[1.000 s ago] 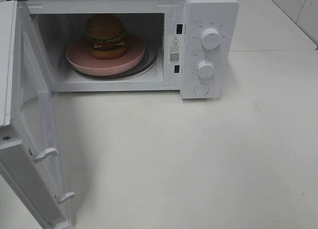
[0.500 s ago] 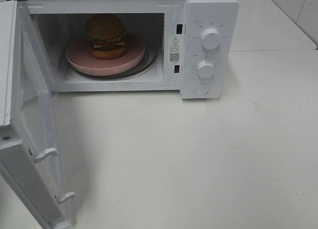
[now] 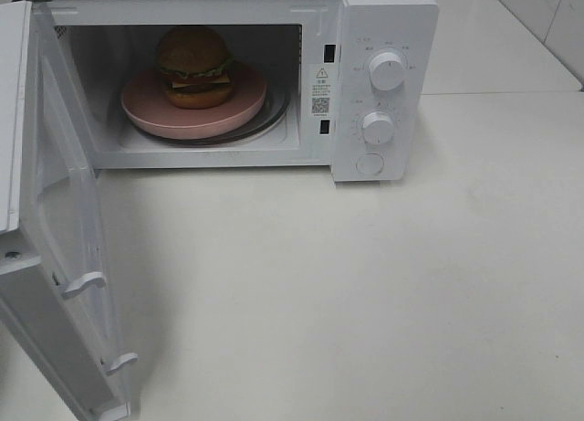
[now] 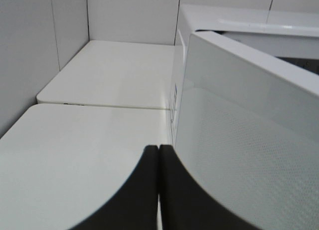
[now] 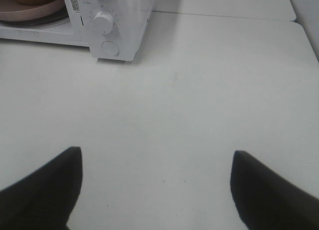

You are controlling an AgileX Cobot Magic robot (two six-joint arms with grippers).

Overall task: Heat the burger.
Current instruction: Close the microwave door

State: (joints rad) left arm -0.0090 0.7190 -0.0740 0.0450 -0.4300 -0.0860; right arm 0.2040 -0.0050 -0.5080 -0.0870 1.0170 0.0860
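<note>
So the burger [image 3: 192,67] is inside the microwave [image 3: 383,19], sitting on the pink plate [image 3: 146,109] on the turntable, a bit toward the back of the cavity. The loading part looks done to me. The door [image 3: 64,211] hangs wide open on the left side, so I'd say the step in hand is getting it shut.

The left fingers [image 4: 144,185] are pressed fully together with nothing between them, right beside the outer face of the door (I can't tell from the wrist view if they're actually touching it). The right fingers [image 5: 50,190] are spread wide with nothing in them, over bare counter [image 3: 383,284] in front of the control panel and well apart from it. Neither arm shows up in the high view.

My guess for the next move is that the left arm uses those closed fingers as a bumper and pushes the door round until it latches. The push should land near the free edge and follow the arc, or the fingers will just slide off. After that the right arm has to close on a dial and twist it. There's an upper knob [image 3: 387,71] and a lower knob [image 3: 378,127], but the labels are too small to tell which is the timer.
</note>
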